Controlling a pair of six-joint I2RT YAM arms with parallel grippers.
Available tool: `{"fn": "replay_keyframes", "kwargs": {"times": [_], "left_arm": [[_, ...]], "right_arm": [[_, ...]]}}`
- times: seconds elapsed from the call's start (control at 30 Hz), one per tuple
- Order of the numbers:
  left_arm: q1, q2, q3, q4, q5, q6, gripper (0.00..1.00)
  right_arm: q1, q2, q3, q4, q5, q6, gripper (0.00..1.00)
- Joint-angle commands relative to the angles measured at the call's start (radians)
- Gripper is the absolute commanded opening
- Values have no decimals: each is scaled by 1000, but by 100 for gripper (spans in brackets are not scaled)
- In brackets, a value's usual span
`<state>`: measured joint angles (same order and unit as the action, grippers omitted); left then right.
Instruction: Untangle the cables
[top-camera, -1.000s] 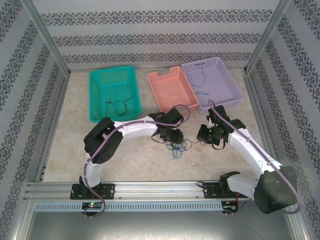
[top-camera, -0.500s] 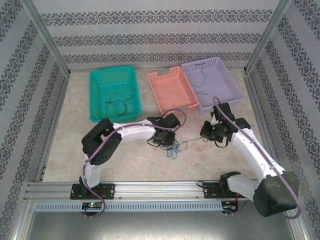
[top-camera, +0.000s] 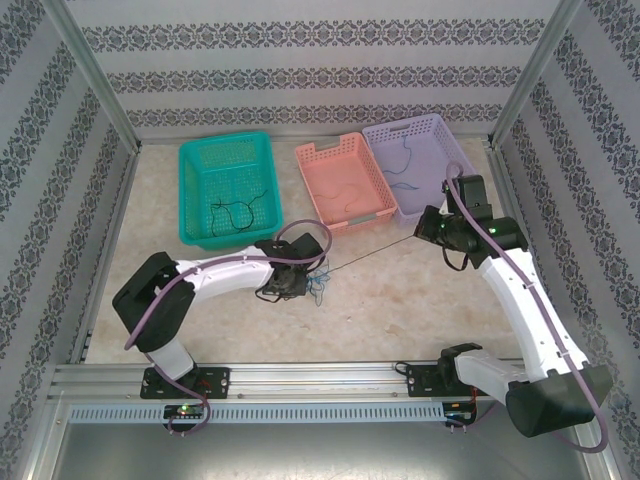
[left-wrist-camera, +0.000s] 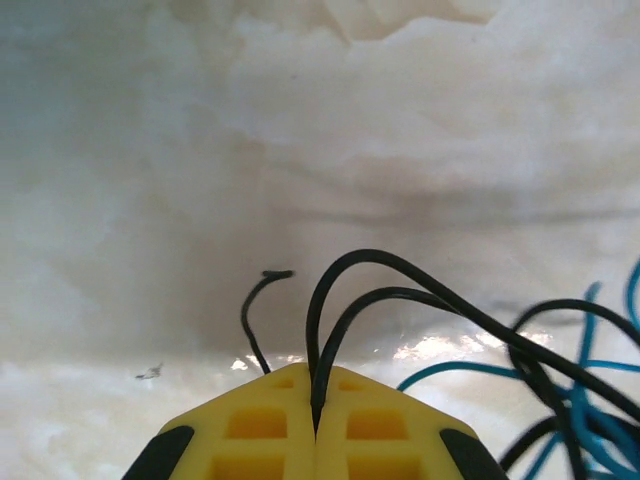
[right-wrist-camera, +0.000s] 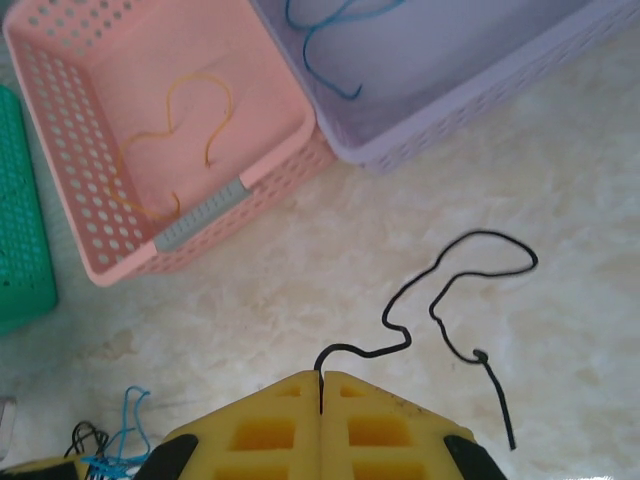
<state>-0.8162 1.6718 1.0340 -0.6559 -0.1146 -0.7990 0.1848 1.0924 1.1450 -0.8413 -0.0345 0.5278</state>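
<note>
Starting close to the arms, the left claw (top-camera: 298, 285) is down on the table (top-camera: 200, 330), squeezed shut on two loops of black cable (left-wrist-camera: 395, 291). Just beside it lies the tangle (top-camera: 316, 289), a small knot of black and blue cables (left-wrist-camera: 470, 367). One black strand (top-camera: 370, 255) runs tight from the tangle across to the right claw (top-camera: 424, 233), which is pinched shut on it. From that pinch a loose tail (right-wrist-camera: 460, 285) squiggles over the table past the yellow fingers (right-wrist-camera: 390, 420).

The cables are thin, light and very floppy. They bend any way and can slip out of a weak pinch. A firm pinch on one strand, close to where it leaves the knot, looks best. Pulling too hard could make the knot tighter. From above the knot is too small to tell which strand crosses which.

Farther back sit three baskets: a green basket (top-camera: 225, 139) with a black wire (top-camera: 238, 210) in it, a pink basket (top-camera: 340, 148) with a yellow wire (right-wrist-camera: 205, 73), and a purple basket (top-camera: 405, 127) with a blue wire (right-wrist-camera: 330, 80).
</note>
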Motion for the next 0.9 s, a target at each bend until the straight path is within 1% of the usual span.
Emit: {"fn": "replay_keyframes", "kwargs": {"times": [0.0,0.17,0.3,0.43,0.57,0.63,0.73,0.8,0.87], "left_arm": [[6,-29,-25,-107,-73,-43,0],[8,-78,-50,-128,-102,-77,0],[8,-96,-61,-148,-107,-90,0],[8,-108,-80,-169,-117,-92,0],[8,-113,-103,-189,-125,-85,0],[8,-117,-110,-200,-132,-78,0],[8,-131,-119,-196,-133,-68,0],[7,-132,-110,-189,-122,-58,10],[8,-130,-94,-186,-110,-54,15]], "right_arm": [[-24,-24,72,-7,110,-34,0],[-31,-19,133,1,95,-44,0],[-31,-36,115,7,87,-42,0],[-34,-53,107,-6,127,-40,0],[-40,-45,146,0,152,-41,0],[-41,-30,168,13,141,-47,0],[-26,3,181,23,91,-55,0],[20,21,159,38,56,-62,0],[85,40,133,38,45,-60,0]]}}
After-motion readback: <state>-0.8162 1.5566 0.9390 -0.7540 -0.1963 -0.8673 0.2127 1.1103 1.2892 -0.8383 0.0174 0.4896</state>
